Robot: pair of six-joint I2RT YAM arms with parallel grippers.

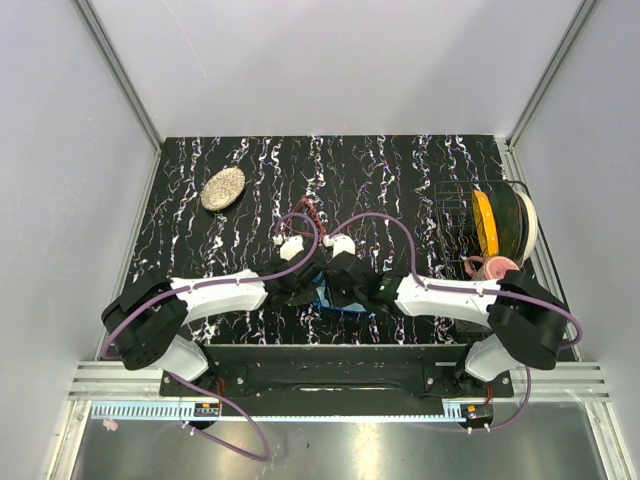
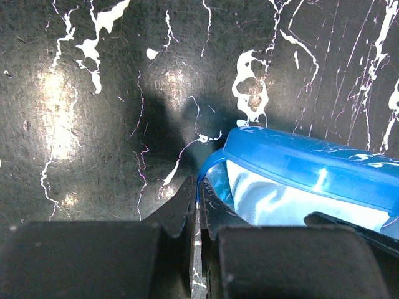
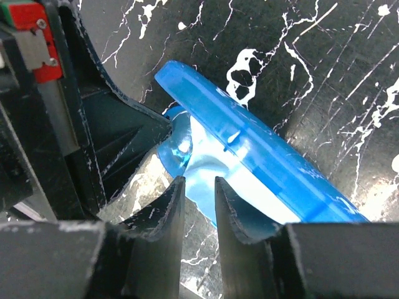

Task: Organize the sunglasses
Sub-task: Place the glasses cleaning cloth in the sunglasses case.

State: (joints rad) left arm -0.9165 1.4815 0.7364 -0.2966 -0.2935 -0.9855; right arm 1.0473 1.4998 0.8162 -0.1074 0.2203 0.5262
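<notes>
**Hazards**

1. Blue hard case [image 3: 262, 156]: stands ajar at the near middle of the table [image 1: 200, 250], lid raised over the lower shell. It is glossy and rounded, so an uneven push from either side could probably spin it, slide it away or snap the lid down.
2. Light blue cloth [image 2: 274, 202]: fills the open shell. If a finger drags it, it may bunch up in the opening and block it.
3. Sunglasses [image 1: 306, 213]: a thin red shape, apparently the frame, lies on the table just behind the two grippers, outside the case. No wrist view shows it. The purple cables hang close by, so an arm swinging back could catch or crush the thin frame.

**Gripper state**

- Left gripper [image 2: 194, 199]: fingers drawn to a thin slit at the case rim. Whether the rim is pinched cannot be told.
- Right gripper [image 3: 196, 199]: a narrow gap, with cloth showing behind it and nothing clamped.

**Count**

- Arms: two
- Wire rack [image 1: 497, 222]: one
- Case: one
- Oval speckled object [image 1: 222, 188]: one
- Cloth: one
- Sunglasses: one pair
</notes>
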